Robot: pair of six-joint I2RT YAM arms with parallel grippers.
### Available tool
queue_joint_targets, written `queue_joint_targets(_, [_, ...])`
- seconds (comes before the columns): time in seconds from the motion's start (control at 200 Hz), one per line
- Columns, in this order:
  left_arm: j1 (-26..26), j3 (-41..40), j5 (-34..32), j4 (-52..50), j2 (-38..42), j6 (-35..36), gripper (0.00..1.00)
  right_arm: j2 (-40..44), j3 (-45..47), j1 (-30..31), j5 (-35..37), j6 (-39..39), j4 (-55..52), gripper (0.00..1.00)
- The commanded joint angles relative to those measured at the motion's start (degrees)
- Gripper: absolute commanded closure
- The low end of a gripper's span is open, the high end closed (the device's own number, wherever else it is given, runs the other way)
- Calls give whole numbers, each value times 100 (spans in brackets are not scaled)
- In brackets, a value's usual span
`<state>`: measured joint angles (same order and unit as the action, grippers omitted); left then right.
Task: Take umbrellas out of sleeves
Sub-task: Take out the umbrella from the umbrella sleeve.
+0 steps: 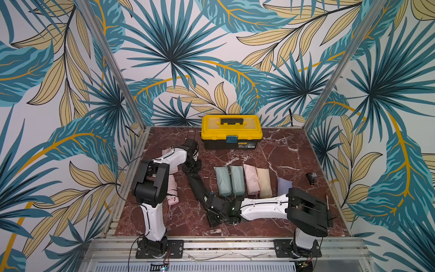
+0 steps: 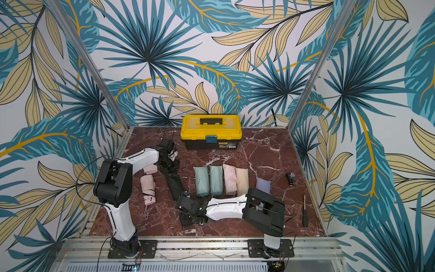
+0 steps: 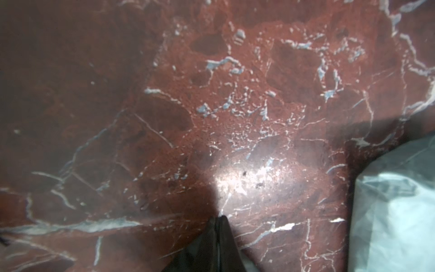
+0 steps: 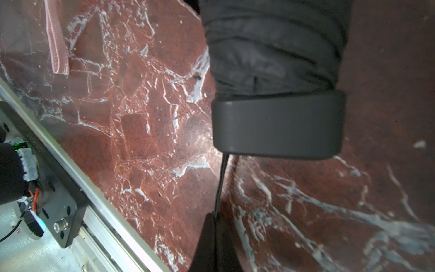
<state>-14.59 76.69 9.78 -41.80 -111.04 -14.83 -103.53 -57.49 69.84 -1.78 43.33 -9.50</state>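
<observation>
umbrella-wise, one of seven looks finished. the pink umbrella (image 2: 147,186) lies bare, pleats showing, near the left pincer (image 3: 219,220) on the side away from the right pincer (image 4: 215,215). a limp pink sleeve (image 2: 150,168) lies closer to the left pincer, partly under that arm.

the black umbrella (image 4: 277,124) is the one in hand. it lies stretched between the two pincers, its blocky handle out. as far as i can tell, its body is inside the black sleeve (image 1: 196,186). the right pincer is pinched tight on the black wrist loop (image 4: 221,179), just short of the handle. the left pincer is pressed together at the sleeve's far end. whether it has cloth in its grip the wrist view does not show. i judge the pull apart has not begun, so the second umbrella is not yet out.

five more look untouched. a mint sleeve (image 1: 222,180), a second mint sleeve (image 1: 237,180), a second pink sleeve (image 1: 251,179), a beige sleeve (image 1: 264,181) and a lilac sleeve (image 1: 284,186) lie full and smooth. their row starts just beside the right pincer and runs away from both pincers. the lilac one is partly hidden behind the right arm.
</observation>
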Motion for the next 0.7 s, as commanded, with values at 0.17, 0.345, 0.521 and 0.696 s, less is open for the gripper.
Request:
queue_joint_targets(0.17, [-20,288,-503,-106,218,85,98,-98,45,16,-50,55,-35,100])
queue_joint_targets(0.345, [-19,690,-813,-312,119,125,98,-76,59,20,-50,55,-43,100])
queue_joint_targets(0.521, [-15,1022,-1044,-521,35,226,98,-69,72,20,-33,54,-43,100])
queue_joint_targets(0.696, [0,1150,-1178,-566,-47,304,97,-63,72,20,-42,61,-35,100])
